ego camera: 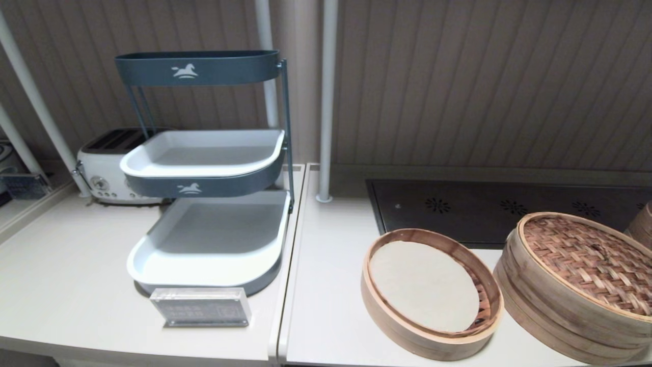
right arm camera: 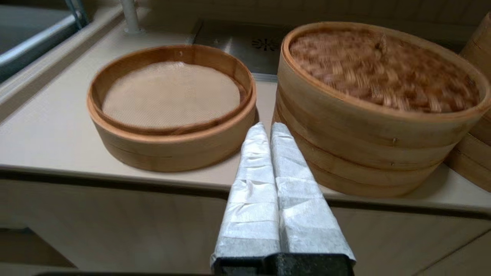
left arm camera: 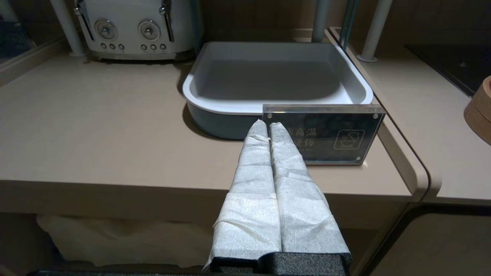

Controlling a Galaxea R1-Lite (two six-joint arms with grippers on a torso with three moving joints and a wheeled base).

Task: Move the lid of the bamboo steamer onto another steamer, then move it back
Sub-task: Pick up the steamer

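Observation:
The bamboo steamer lid (ego camera: 591, 260), reddish-brown weave in a pale hoop with a small knot, sits on a banded steamer (ego camera: 550, 316) at the counter's right. In the right wrist view the lid (right arm camera: 383, 69) lies ahead of my right gripper (right arm camera: 267, 126). That gripper is shut and empty, short of the counter's front edge. Another steamer (ego camera: 643, 224) shows only as a sliver of pale wall (right arm camera: 473, 126) at the far right, its lid out of view. My left gripper (left arm camera: 267, 124) is shut and empty, near the counter's front edge on the left. Neither gripper shows in the head view.
An open steamer basket (ego camera: 407, 331) with a pale round liner stands left of the lidded one. A black cooktop (ego camera: 484, 209) lies behind them. On the left are a tiered tray rack (ego camera: 204, 168), a toaster (ego camera: 102, 173) and an acrylic sign (ego camera: 201, 306).

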